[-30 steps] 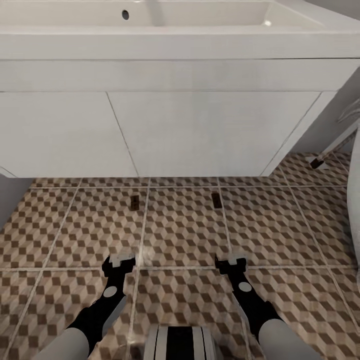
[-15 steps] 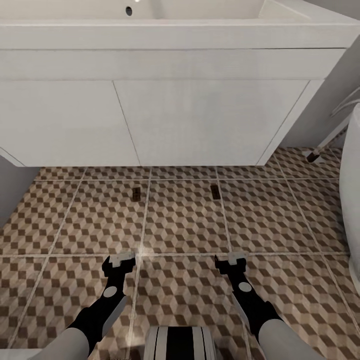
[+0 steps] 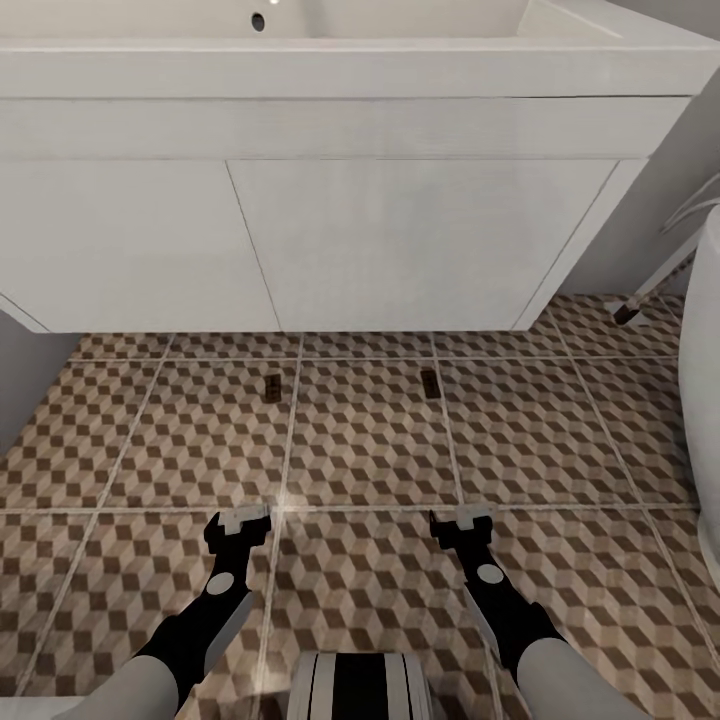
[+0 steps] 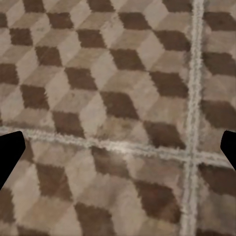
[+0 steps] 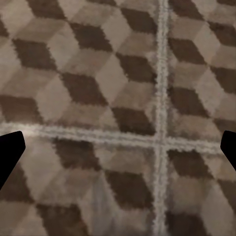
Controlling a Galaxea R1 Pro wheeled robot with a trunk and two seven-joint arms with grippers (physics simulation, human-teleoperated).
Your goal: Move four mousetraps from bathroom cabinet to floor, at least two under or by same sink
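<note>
nothing has shifted since half a second ago. two mousetraps, one (image 3: pixel 270 387) and another (image 3: pixel 430 383), lie mid-frame on the bathroom floor (image 3: pixel 360 450) just before the white sink unit (image 3: pixel 330 240). left gripper (image 3: pixel 240 520) and right gripper (image 3: pixel 466 520) hover lower down, jaws spread, empty.
</note>
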